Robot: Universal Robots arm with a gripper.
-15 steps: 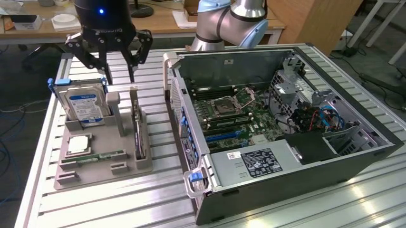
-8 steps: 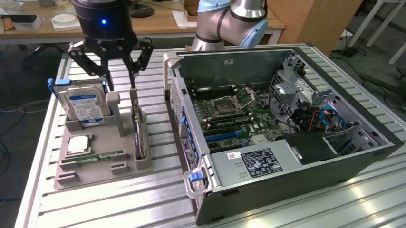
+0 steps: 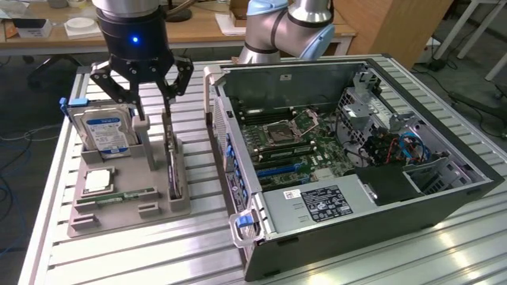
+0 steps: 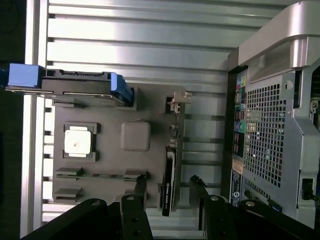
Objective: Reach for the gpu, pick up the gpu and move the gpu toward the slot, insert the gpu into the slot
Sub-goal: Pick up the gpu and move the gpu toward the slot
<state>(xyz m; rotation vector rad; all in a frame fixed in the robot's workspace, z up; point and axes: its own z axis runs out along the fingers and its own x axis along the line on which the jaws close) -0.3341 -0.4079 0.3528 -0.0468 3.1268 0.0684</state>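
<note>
Here the pincer (image 3: 154,110) hangs open, 1 finger each side of the gpu (image 3: 172,160), which stands on edge in the grey holder (image 3: 119,208) beside the hard drive (image 3: 103,127); light, stiff yet fragile, it seems best pinched across its top edge.

Silver arm (image 3: 279,27) with pale-blue joints; black wrist (image 3: 133,27), blue light (image 3: 135,40), black linkage claw (image 3: 153,111).
</note>
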